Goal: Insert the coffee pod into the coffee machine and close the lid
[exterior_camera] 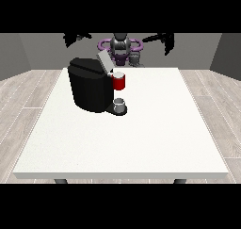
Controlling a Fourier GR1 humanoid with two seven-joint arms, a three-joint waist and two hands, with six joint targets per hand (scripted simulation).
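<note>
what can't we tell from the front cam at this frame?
- Coffee pod: too small in the front view to tell whether it sits fully in the coffee machine.
- Lid: raised; its hinge is too small to make out.
- Hand at the view's left and hand at the view's right: raised, far back and small; finger pose unclear.
- Machine's rear: turned away from the camera.

One coffee machine (89, 89); perhaps one cup (120, 104).

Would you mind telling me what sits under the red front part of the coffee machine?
A small grey cup stands on the machine's dark base, below the red holder of the coffee machine. Whether the cup holds anything cannot be seen.
</note>
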